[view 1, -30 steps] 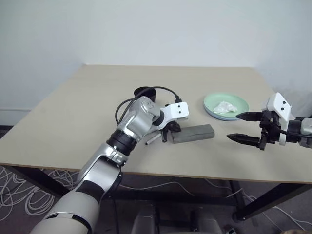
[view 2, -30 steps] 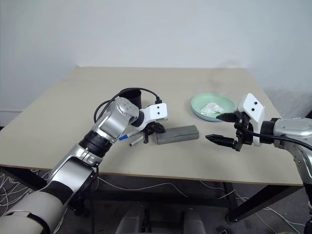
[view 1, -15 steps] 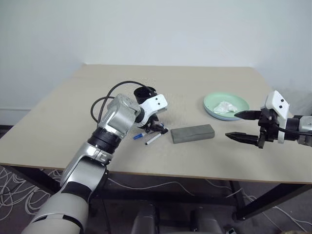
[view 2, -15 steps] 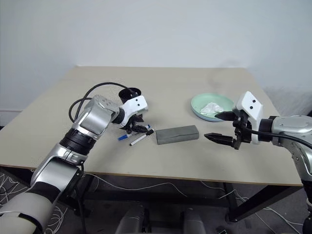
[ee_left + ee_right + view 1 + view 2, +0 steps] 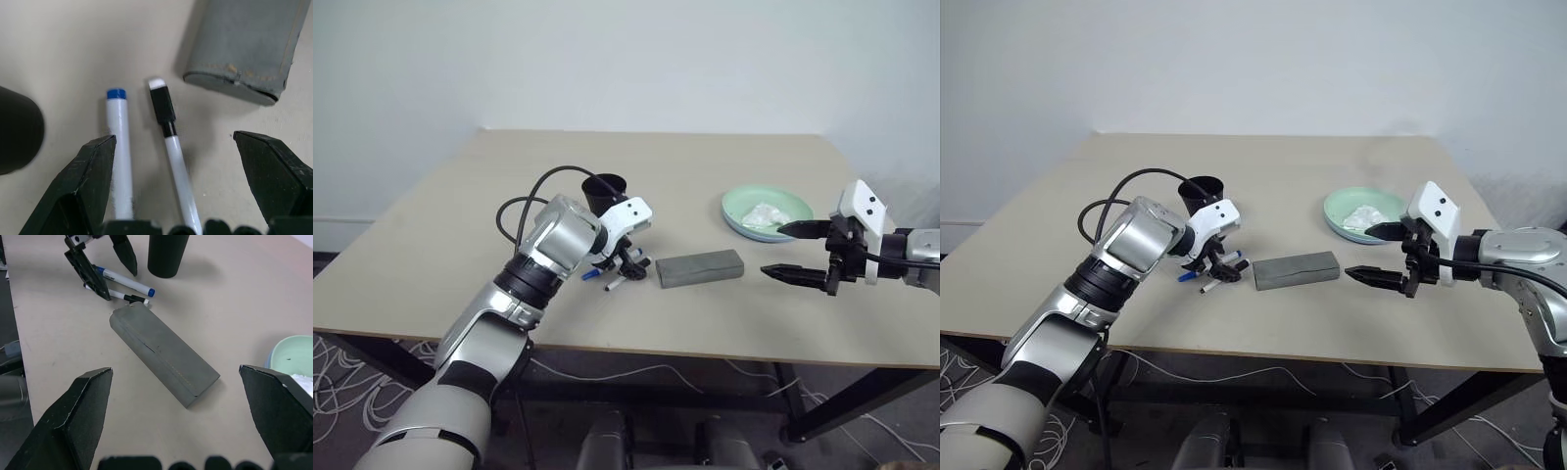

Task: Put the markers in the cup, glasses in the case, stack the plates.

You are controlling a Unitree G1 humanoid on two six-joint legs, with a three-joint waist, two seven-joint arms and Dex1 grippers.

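Markers (image 5: 146, 147) flat on counter (image 5: 460, 225), side by side between cup (image 5: 605, 189) and case (image 5: 700, 267), only black cap toward case. Both lie between wide left gripper (image 5: 173, 147) jaws. Right gripper (image 5: 791, 251) jaws wide, empty.

- A beige table (image 5: 509, 196) stood against a plain white wall (image 5: 626, 59)
- A crumpled white tissue (image 5: 765, 213) lay near the table's right side
- Loose white cables (image 5: 357, 387) trailed in loops over the grey floor (image 5: 333, 431) beneath the table's left edge
- One thin cable (image 5: 636, 373) hung under the front edge
- Dark table legs (image 5: 862, 397) slanted below at the right
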